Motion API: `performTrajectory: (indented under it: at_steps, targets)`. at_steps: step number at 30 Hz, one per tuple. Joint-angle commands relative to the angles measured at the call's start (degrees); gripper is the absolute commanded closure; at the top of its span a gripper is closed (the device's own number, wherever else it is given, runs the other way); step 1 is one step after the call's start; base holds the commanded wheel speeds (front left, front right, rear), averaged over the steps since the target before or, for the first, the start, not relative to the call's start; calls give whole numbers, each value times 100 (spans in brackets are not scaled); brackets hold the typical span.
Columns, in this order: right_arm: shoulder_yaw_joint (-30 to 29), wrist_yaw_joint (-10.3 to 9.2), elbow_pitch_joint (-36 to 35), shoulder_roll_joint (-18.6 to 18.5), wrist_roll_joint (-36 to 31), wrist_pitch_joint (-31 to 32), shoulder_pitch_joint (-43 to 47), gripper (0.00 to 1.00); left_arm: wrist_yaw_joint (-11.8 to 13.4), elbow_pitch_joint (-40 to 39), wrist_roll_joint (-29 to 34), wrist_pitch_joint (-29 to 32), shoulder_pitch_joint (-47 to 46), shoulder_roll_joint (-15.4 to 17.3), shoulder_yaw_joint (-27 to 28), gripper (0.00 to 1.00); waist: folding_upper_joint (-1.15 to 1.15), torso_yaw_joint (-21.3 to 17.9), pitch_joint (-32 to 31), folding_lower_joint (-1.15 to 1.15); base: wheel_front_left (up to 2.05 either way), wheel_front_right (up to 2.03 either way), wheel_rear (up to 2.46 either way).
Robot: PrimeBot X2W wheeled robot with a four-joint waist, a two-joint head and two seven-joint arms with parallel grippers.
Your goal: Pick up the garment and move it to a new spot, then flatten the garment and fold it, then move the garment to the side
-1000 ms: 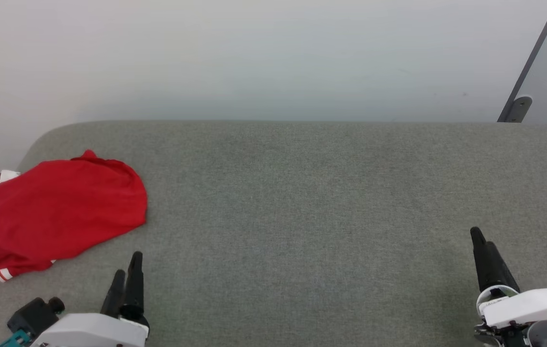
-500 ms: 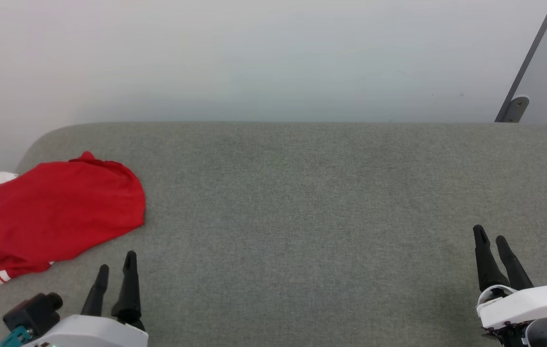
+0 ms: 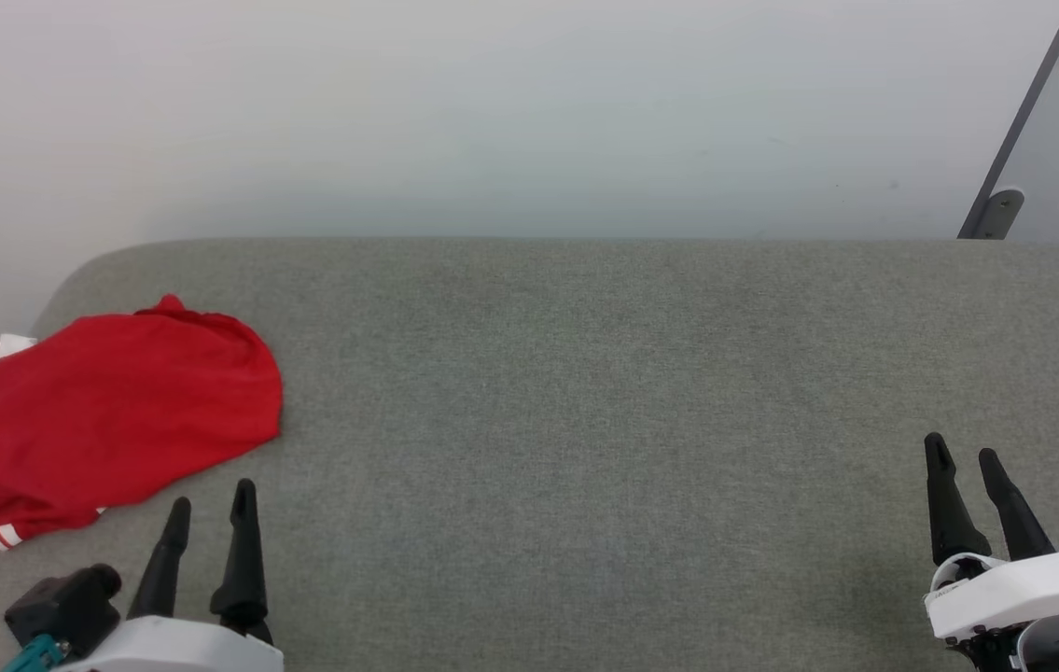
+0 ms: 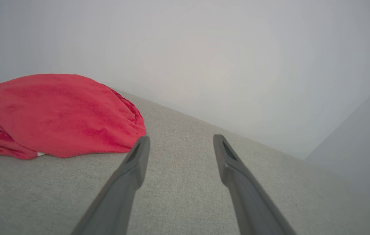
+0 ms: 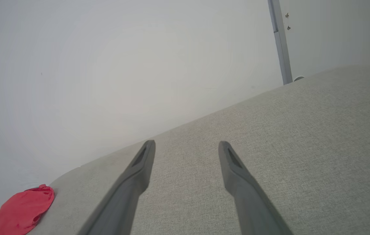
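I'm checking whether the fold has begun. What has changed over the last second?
Both pincers seem to have turned at the wrist: the left pincer and right pincer, whose fingers showed almost one behind the other, now show them side by side with a clear gap, open and empty. Nothing was grasped or released. The red garment stayed crumpled at the left end of the grey surface, untouched.

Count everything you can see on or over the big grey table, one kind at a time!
Red T-shirt: 1
End effectors: 2 (left end effector, right end effector, both open)
Total: 3
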Motion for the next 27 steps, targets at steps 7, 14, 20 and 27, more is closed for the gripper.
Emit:
performTrajectory:
  at_steps: [7, 14, 20, 27]
  targets:
    - [-26, -3, -88, -46, -474, -107, -131, 0, -103, -148, 499, -135, 83, 32, 57, 0, 0, -13, -18, 0, 0, 0, 0]
    - [-34, -4, -132, -54, -827, -159, -140, 0, -190, -213, 858, -222, 133, 24, 79, 0, 0, -29, -29, 0, 0, 0, 0]
    - [-32, -4, -179, -56, -1083, -193, -130, 0, -234, -258, 1153, -304, 156, 21, 94, 0, 0, -39, -46, 0, 0, 0, 0]
    - [-21, -5, -224, -59, -1373, -233, -118, 0, -261, -301, 1419, -370, 208, 19, 109, 0, 0, -45, -63, 0, 0, 0, 0]
